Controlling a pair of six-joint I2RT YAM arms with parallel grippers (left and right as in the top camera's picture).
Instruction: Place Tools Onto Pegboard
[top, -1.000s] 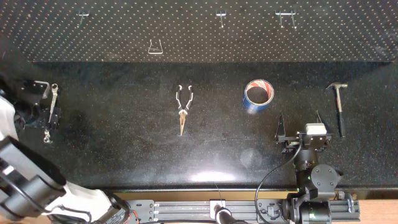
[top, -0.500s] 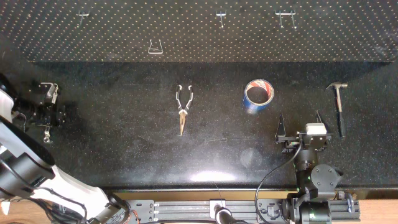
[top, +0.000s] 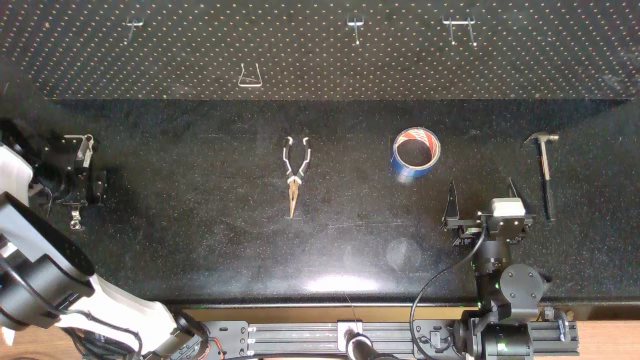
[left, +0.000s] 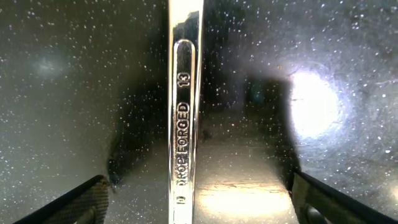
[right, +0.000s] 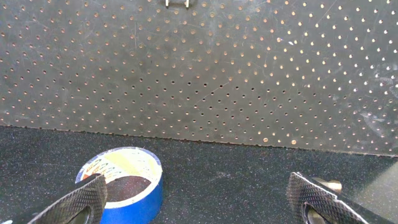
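The black speckled table (top: 200, 230) fills most of the top view. The pegboard (top: 300, 50) runs as a dotted band across the top of the frame, and in the right wrist view it (right: 199, 74) covers the upper half.

The left arm (top: 40, 290) rises from the lower left corner, up the left edge. The left claw (top: 78, 183) sits at the middle left of the frame, over a wrench. In the left wrist view the left claw (left: 198, 183) is spread wide. Its fingers (left: 93, 199) sit in the bottom corners, and neither touches the wrench (left: 185, 124), which lies flat on the table between them.

The right arm (top: 500, 300) stands at the lower right. The right claw (top: 483, 200) is also spread open and holds nothing.

A roll of blue tape (top: 403, 165) lies right of centre, just above and left of the right claw. It also shows at the lower left of the right wrist view (right: 140, 196).

A hammer (top: 545, 175) lies near the right edge with its head toward the pegboard. A pair of pliers (top: 294, 175) lies at the centre, its tip pointing down the frame.

The wrench (top: 87, 145) lies at the far left, and one end pokes out above the left claw.

Small metal hooks sit on the pegboard at the upper left (top: 133, 27), upper centre (top: 356, 28) and upper right (top: 460, 30). A wire loop (top: 250, 76) hangs lower down.
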